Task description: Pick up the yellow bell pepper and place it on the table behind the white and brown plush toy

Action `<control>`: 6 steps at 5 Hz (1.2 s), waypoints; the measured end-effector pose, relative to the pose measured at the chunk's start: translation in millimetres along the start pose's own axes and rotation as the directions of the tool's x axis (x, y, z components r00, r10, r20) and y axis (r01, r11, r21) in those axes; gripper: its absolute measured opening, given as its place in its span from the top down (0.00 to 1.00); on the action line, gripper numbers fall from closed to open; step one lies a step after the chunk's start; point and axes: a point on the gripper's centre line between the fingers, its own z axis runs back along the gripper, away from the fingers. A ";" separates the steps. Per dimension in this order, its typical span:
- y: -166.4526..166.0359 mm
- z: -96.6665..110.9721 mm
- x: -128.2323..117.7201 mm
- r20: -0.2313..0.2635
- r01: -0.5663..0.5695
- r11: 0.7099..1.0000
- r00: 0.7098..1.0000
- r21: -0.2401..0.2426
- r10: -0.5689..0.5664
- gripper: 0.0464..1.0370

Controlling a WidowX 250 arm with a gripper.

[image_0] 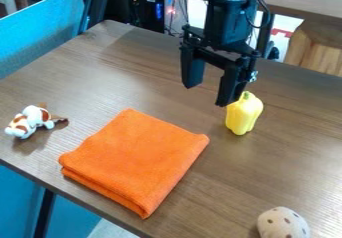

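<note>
Yellow pepper (244, 115) (green-stemmed), near the hand (209, 95), its fingers apart

The black end effector (210, 93) hangs over the brown worktop (150, 74) with its two fingers spread apart and nothing between them, the yellow toy pepper (243, 114) standing upright just beside the finger on the right of the view. In front lies a folded orange cloth (135, 159), with a small white and brown plush animal (29, 122) on its side near the worktop's left part and a pale, dark-spotted rounded object (283, 224) at the bottom right, partly cut off by the view's lower edge.
</note>
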 end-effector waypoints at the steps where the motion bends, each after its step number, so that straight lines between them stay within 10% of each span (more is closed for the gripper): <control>1: 0.3 -13.6 0.2 -0.043 -0.002 1.000 0.999 -0.003 0.002 0.03; 6: 8.8 -19.9 56.9 -0.001 0.003 1.000 1.000 0.028 -0.003 0.03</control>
